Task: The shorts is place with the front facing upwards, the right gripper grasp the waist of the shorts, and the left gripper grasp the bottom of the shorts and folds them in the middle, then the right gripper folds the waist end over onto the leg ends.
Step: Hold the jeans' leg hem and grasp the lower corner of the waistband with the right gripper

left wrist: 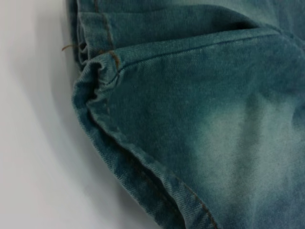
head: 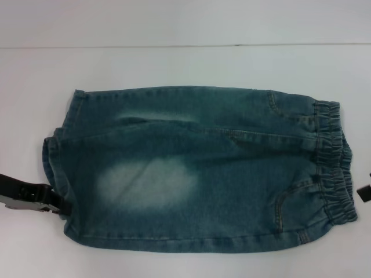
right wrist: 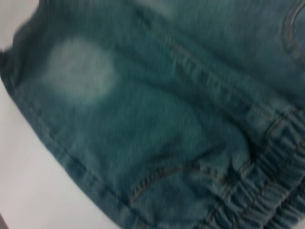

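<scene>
The blue denim shorts [head: 197,168] lie flat on the white table, elastic waist [head: 333,162] to the right and leg hems [head: 58,156] to the left, one leg lying over the other. My left gripper [head: 57,204] is at the near leg hem and touches the cloth edge. The left wrist view shows that hem [left wrist: 102,71] bunched up close, with no fingers in sight. Only a dark tip of my right gripper [head: 364,191] shows at the right border, just off the waist. In the right wrist view the near leg fills most of the picture, with the waistband [right wrist: 257,195] at the lower right.
White table [head: 185,63] runs all around the shorts, with a seam line along the back. A pale faded patch [head: 148,182] marks the upper leg's thigh.
</scene>
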{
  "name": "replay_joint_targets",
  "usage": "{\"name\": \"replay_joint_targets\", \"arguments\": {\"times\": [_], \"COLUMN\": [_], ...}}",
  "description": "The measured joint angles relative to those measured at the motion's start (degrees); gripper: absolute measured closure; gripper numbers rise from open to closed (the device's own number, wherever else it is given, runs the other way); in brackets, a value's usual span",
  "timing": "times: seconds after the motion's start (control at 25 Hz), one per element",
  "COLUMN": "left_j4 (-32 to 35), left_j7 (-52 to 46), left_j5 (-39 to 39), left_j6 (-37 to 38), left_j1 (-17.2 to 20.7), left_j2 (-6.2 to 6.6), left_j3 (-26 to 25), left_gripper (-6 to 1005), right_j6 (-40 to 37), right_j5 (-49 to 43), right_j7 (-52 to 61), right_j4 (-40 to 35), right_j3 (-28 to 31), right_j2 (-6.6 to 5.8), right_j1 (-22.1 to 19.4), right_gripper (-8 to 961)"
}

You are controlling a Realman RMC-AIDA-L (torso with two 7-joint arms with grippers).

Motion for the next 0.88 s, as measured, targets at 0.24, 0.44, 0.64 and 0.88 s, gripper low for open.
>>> {"name": "replay_joint_targets", "arguments": {"times": [0.24,0.44,0.64,0.88], "left_j4": [0.3,0.3,0.4,0.4], "left_j7": [0.0,-0.2,-0.3,-0.4], "left_j5": [-0.1,-0.5,-1.6,-1.6], "left_j6": [0.0,-0.1,-0.1,-0.1], "left_j1": [-0.3,-1.2,-1.6,-1.7], "left_j2": [-0.35,-0.2,0.06,0.09], "left_j3": [-0.3,-0.5,-0.5,-0.5], "left_gripper": [909,908,908,908], "right_j6": [1.8,3.0,3.4,3.6], "right_j5": [-2.6,-5.9,-7.6,-8.1], "right_j7": [0.2,0.4,1.0,1.9], "right_j4": [1.3,4.8,5.6,5.3], "right_j3": [-4.1,-5.9,-7.7,-10.7], "right_j2": [0.72,1.14,2.11,2.37], "right_j1": [1.1,3.7,5.0,5.1], "right_gripper": [103,102,103,102]}}
